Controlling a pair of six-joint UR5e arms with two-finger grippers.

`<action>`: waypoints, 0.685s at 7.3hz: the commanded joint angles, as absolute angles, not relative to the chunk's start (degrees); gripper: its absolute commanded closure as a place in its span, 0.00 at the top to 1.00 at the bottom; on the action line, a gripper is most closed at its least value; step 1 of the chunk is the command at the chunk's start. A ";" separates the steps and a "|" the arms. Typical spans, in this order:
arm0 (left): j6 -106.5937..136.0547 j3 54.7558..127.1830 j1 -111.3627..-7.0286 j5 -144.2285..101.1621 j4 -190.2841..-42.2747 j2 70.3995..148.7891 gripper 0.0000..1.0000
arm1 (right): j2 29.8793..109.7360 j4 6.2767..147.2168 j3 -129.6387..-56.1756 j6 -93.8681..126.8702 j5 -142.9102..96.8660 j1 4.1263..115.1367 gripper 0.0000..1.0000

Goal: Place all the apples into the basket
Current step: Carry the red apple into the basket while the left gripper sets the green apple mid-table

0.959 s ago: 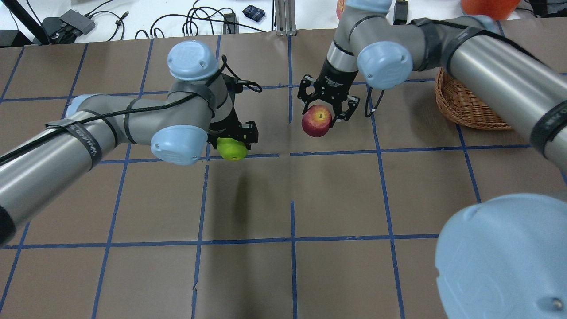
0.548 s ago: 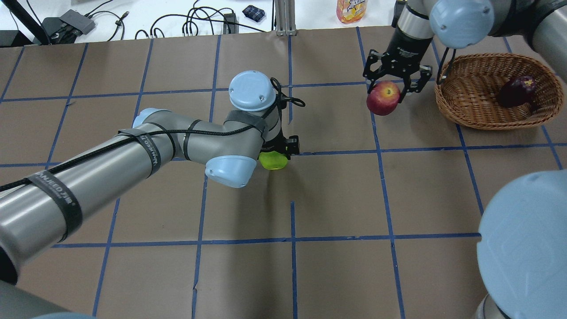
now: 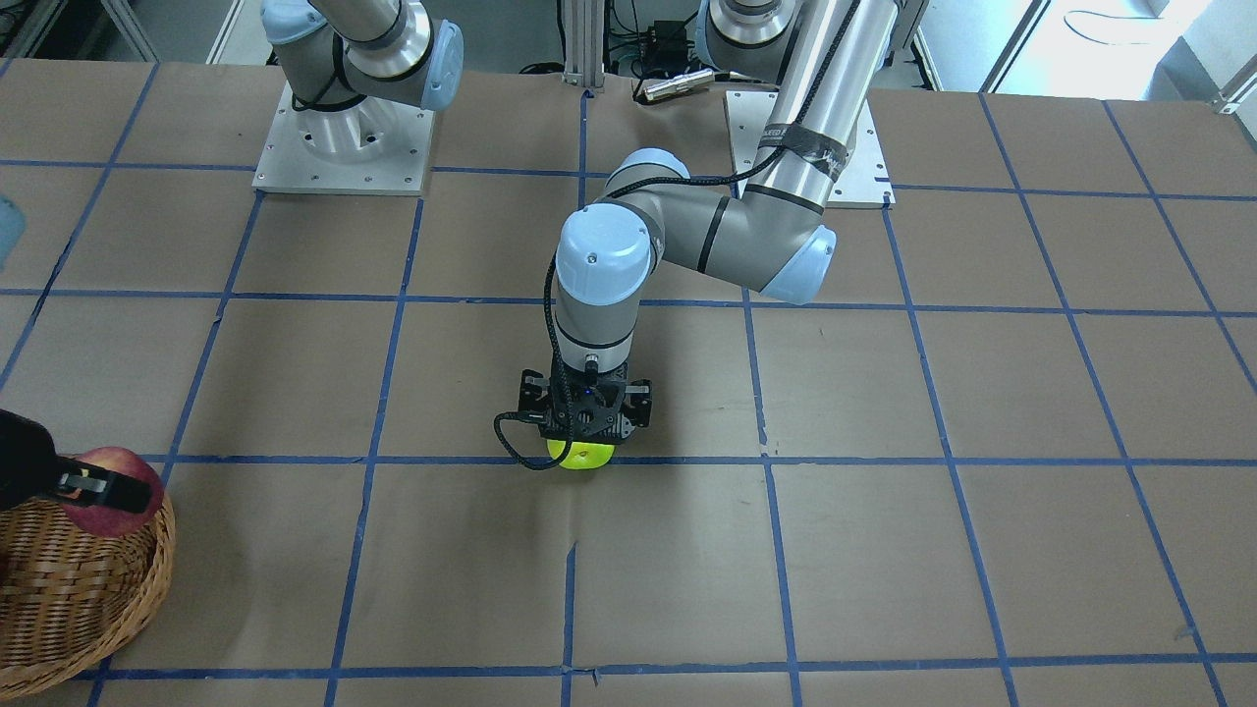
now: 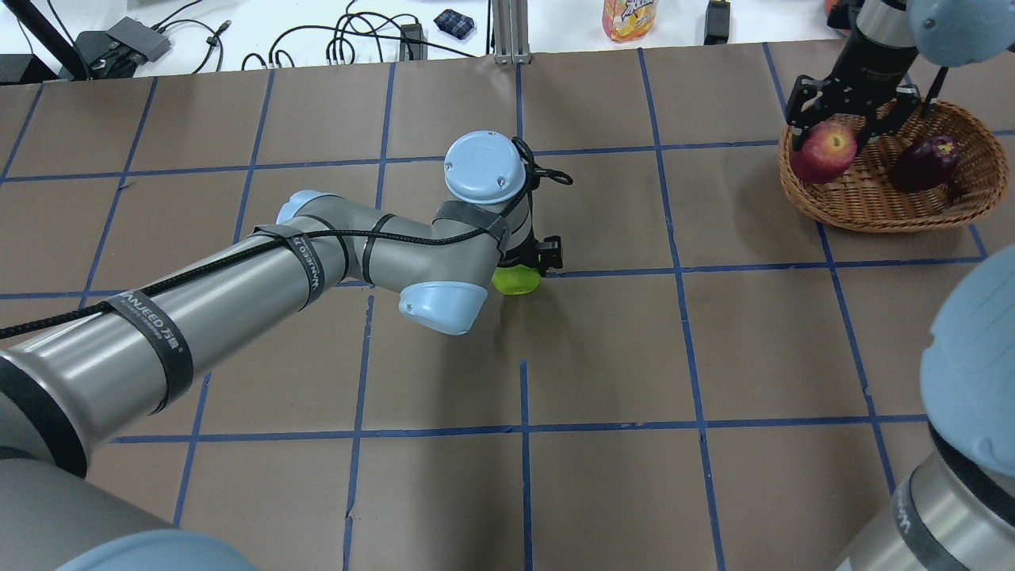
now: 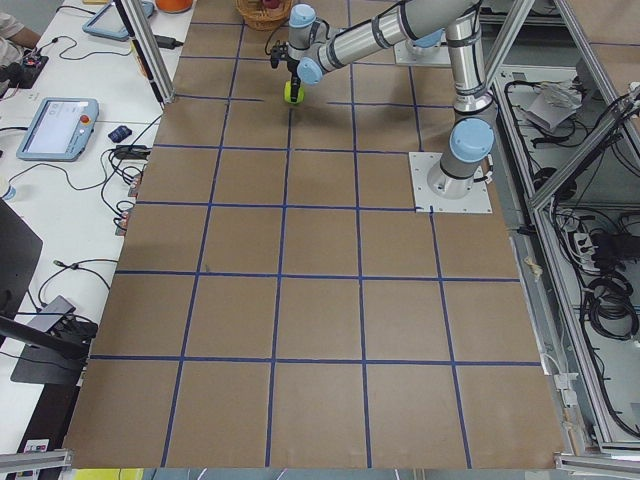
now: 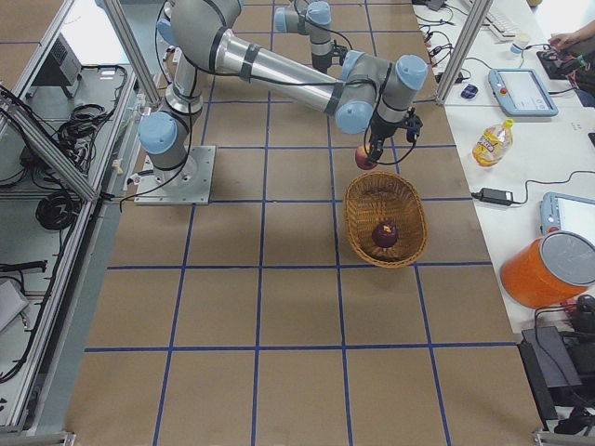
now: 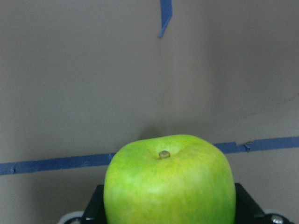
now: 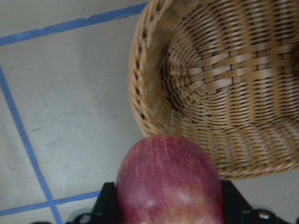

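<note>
Task status: one of three apples was stored and two were between the jaws of the arms.

At centre-left, the left arm (image 4: 396, 258) reached across the brown paper-covered counter (image 4: 634, 357) with its wrist pointing straight down. The left jaws were opening around the bright yellow-green apple (image 4: 515, 279), low over a blue tape line (image 4: 618, 272), well apart from the basket.

At far right, the right arm (image 4: 872, 47) hung with its wrist near vertical. The right jaws gripped the bright red apple (image 4: 823, 152) above the left rim of the brown woven wicker basket (image 4: 872, 212), not yet released. The dark maroon apple (image 4: 924, 164) lay inside, toward the right wall.

Remaining: release the red apple, then carry over and deposit the green one.
</note>
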State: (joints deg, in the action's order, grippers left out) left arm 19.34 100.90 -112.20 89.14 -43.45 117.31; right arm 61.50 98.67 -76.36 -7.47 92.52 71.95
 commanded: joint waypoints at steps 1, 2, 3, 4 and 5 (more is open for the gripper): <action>18.99 99.85 -110.93 86.59 -44.46 114.45 1.00 | 59.16 103.34 -75.50 -16.84 94.13 67.86 0.00; 18.90 99.15 -109.35 86.57 -47.08 112.95 1.00 | 58.02 103.53 -75.24 -17.14 94.04 67.33 0.00; 17.42 98.01 -107.60 86.49 -51.81 110.16 1.00 | 56.44 104.06 -75.06 -17.49 95.70 66.72 0.00; 13.57 95.74 -103.75 83.53 -60.03 107.34 1.00 | 55.90 107.37 -75.58 -20.80 96.58 65.75 0.00; 8.75 93.28 -99.36 82.71 -68.47 104.53 1.00 | 55.20 107.66 -75.93 -21.26 96.42 65.74 0.00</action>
State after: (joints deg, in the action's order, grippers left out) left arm 13.95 96.12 -104.34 84.40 -58.48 108.10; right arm 56.19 106.17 -75.52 -19.62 96.03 66.20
